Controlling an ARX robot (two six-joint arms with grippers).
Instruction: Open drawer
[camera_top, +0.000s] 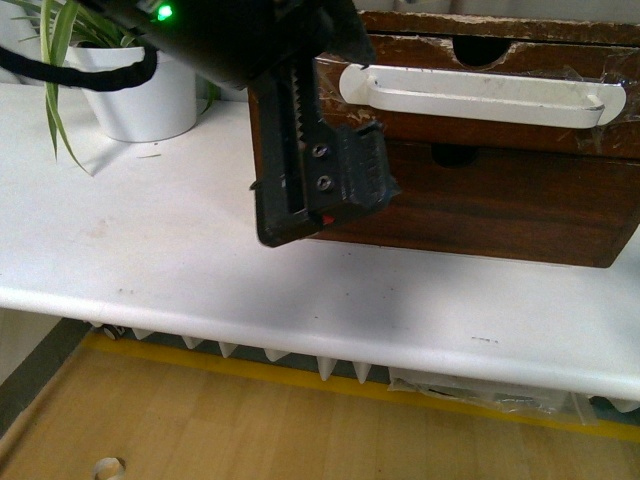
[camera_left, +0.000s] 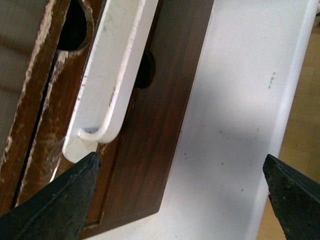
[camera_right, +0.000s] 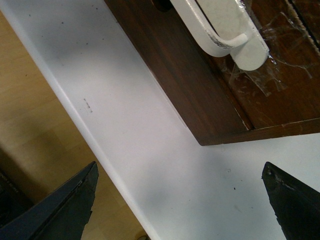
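Observation:
The drawer is the upper one of a dark brown chest, with chipped edges, a half-round notch and a long white handle taped on. It looks shut. My left gripper is open, close in front of the chest's left end. In the left wrist view the gripper has one fingertip just under the handle's end, and nothing lies between the jaws. My right gripper is open and empty over the table. It is near the chest's right corner and short of the handle's other end.
The plain lower drawer front sits below the handled one. The chest stands on a white table whose front edge runs over a wooden floor. A white plant pot stands at the back left.

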